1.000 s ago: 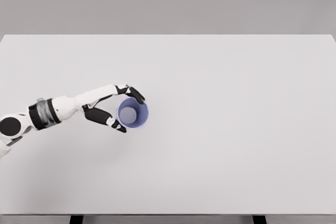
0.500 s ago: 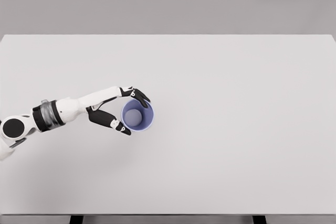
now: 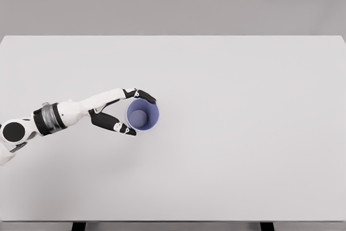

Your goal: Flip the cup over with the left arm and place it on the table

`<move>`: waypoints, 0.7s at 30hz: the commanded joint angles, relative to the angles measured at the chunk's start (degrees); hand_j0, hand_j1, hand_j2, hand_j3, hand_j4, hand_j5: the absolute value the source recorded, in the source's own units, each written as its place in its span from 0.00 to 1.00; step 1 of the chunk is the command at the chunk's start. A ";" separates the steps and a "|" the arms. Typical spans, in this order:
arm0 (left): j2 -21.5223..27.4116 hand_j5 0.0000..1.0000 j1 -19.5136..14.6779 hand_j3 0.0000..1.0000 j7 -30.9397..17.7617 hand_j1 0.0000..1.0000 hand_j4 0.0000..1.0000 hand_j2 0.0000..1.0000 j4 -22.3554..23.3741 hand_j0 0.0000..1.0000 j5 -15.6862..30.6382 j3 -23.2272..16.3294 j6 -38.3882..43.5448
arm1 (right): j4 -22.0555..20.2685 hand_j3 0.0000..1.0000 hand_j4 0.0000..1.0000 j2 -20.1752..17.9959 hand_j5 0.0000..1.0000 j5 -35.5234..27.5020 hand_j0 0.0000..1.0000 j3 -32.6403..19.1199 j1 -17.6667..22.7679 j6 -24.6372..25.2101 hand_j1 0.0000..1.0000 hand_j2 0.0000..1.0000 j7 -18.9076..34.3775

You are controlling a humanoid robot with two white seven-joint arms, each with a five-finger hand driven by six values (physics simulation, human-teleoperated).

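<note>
On the left half of the plain white table [image 3: 227, 79], the small lavender plastic cup [image 3: 142, 116] now faces mouth-up, having drifted slightly right and settled lower over the last second; the white five-fingered left hand [image 3: 123, 112] is loosening around its rim; flipping looks finished, so release probably comes next.

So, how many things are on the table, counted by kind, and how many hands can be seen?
cup: 1, purple, mouth up, held by the left hand
hand: 1, the left
table: 1
Total: 3
</note>
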 commanded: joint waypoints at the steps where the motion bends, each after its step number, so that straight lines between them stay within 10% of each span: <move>1: 0.01 0.82 -0.09 0.82 0.08 0.82 0.82 0.82 -0.03 0.82 0.39 0.06 0.06 | 0.05 1.00 1.00 0.00 1.00 0.00 1.00 0.00 0.00 0.00 1.00 1.00 0.03; 21: 0.28 1.00 -0.88 1.00 0.08 1.00 1.00 1.00 0.50 1.00 0.22 0.06 0.06 | -0.03 1.00 1.00 0.00 1.00 0.00 1.00 0.00 0.00 0.00 1.00 1.00 0.03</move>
